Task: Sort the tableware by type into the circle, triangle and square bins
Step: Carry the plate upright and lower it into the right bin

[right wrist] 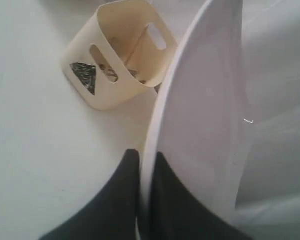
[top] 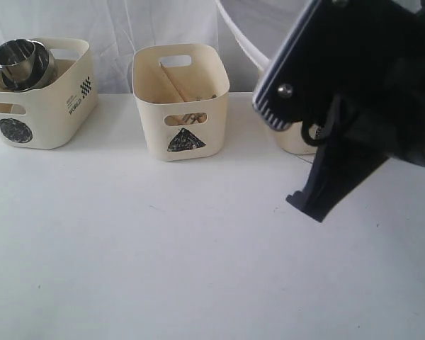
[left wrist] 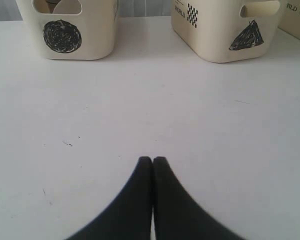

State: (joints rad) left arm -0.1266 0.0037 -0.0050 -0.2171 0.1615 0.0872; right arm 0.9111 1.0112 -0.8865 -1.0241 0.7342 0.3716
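My right gripper (right wrist: 146, 155) is shut on the rim of the large white round plate (right wrist: 205, 100), which it holds on edge in the air. In the exterior view the plate (top: 251, 28) shows at the top behind the black right arm (top: 354, 92). That arm hides most of a third cream bin (top: 294, 138), and its sticker cannot be seen. The circle bin (top: 39, 99) holds steel mugs and bowls (top: 21, 64). Wooden chopsticks (top: 171, 81) lean in the triangle bin (top: 180, 99). My left gripper (left wrist: 152, 160) is shut and empty, low over the table.
The white table (top: 163, 248) spreads in front of the bins. From the left wrist, the circle bin (left wrist: 70, 30) and triangle bin (left wrist: 225, 30) stand ahead, with a corner of another bin (left wrist: 297, 20) beside them. White cloth hangs behind.
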